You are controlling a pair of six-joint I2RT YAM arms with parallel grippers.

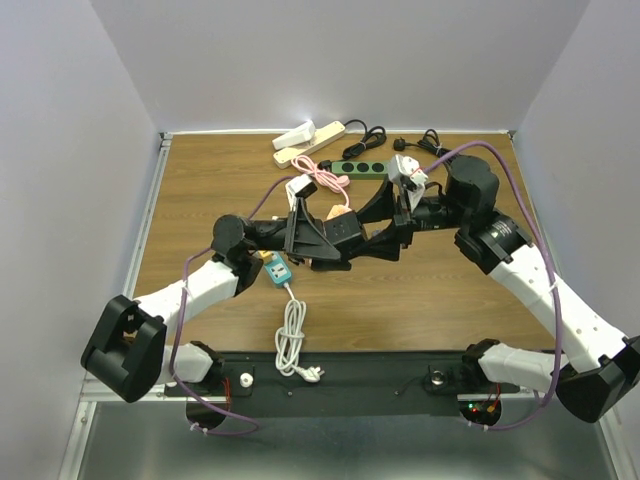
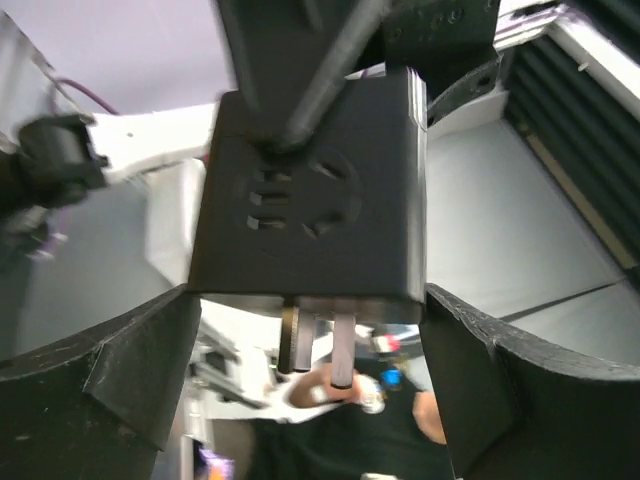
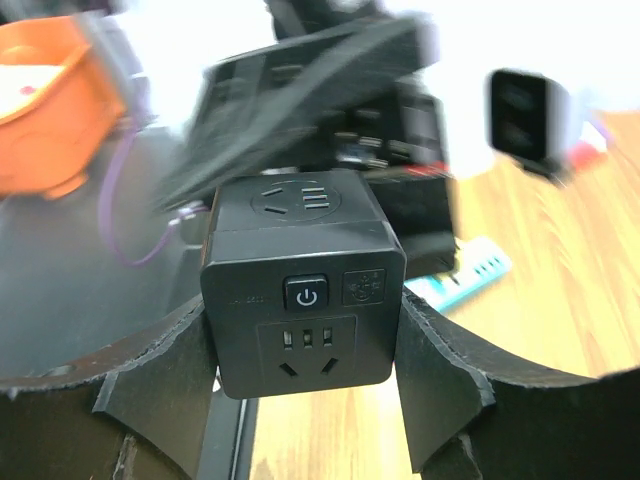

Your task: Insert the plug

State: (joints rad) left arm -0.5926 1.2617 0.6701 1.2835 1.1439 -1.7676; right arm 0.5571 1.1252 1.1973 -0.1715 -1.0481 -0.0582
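Note:
The plug point(image 1: 345, 231) is a black cube with metal prongs, held off the table between both arms at mid table. My right gripper point(image 3: 302, 300) is shut on its two sides; the face with a power button and a socket point(image 3: 305, 345) points at that camera. In the left wrist view the plug point(image 2: 310, 190) shows its prongs point(image 2: 342, 345) underneath. My left gripper point(image 2: 310, 295) is open, one fingertip standing beside each lower corner of the cube. From above, the left gripper point(image 1: 330, 238) and right gripper point(image 1: 372, 238) meet at the cube.
A teal power strip point(image 1: 277, 268) with a coiled white cable point(image 1: 291, 345) lies below the grippers. At the back lie a dark green strip point(image 1: 358, 168), a beige strip point(image 1: 310, 140), a pink cable point(image 1: 322, 178), a white adapter point(image 1: 300, 187) and black cords point(image 1: 425, 145).

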